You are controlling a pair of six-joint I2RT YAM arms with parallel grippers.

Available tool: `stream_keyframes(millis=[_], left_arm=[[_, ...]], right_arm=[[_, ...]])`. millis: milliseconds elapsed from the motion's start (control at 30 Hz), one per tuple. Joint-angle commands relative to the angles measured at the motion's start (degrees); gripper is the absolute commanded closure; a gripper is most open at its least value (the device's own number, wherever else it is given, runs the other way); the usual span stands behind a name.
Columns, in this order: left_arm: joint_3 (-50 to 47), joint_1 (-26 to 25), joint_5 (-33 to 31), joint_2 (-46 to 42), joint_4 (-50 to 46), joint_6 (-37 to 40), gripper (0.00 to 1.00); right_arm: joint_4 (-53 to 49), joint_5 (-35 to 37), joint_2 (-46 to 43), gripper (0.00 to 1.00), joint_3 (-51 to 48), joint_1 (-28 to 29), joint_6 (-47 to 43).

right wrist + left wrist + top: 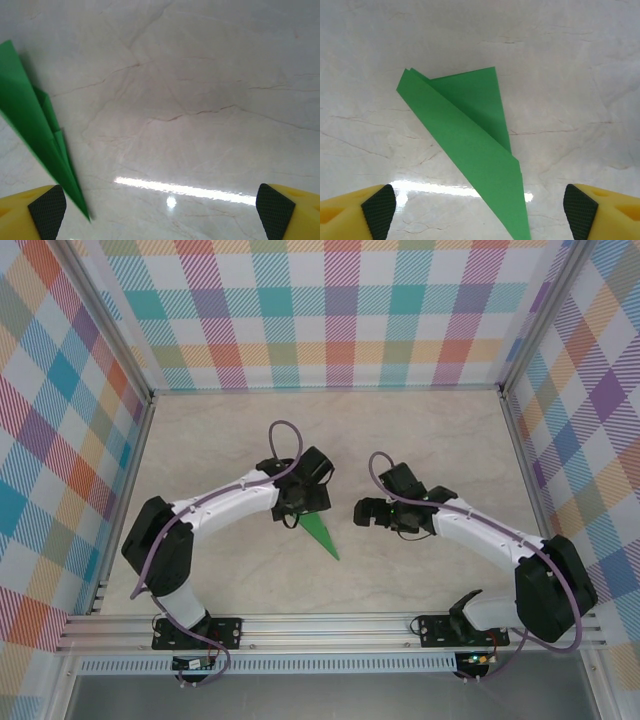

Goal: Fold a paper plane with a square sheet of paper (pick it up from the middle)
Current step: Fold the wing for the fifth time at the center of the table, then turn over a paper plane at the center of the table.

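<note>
The pale marbled table (430, 440) carries everything. The left arm (215, 508) curls in over the paper plane (322, 535), and the right arm (490, 535) reaches in just to the right of the plane. The left gripper (480, 212) hangs above the plane, jaws spread wide and gripping nothing (the green dart lies flat on the table, its point running between them). The right gripper (161, 210) is spread wide too and empty, just right of the plane

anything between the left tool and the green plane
Nothing visible. The plane lies flat on the table just ahead of the open left tool, its point reaching in between the pads. Nothing rests on it.
</note>
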Motion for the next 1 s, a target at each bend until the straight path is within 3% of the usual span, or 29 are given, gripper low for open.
stream_keyframes(millis=[0, 167, 400, 967], left_arm=[[2.99, -1.54, -4.51, 4.32, -6.84, -4.22, 0.09], [8.4, -2.96, -3.96, 10.39, -9.26, -5.58, 0.11], [11.48, -3.44, -2.53, 14.84, -10.73, -8.19, 0.29], [4.93, -3.53, -2.32, 8.86, -8.23, -15.34, 0.73]], right_arm=[[0.39, 1.79, -0.32, 0.0, -1.59, -1.68, 1.31], [-0.02, 1.93, 1.08, 0.0, -1.55, -3.4, 1.7], [-0.47, 1.93, 1.47, 0.0, -2.03, -4.05, 1.68], [-1.86, 1.23, 3.73, 0.0, 0.04, -4.21, 1.93]])
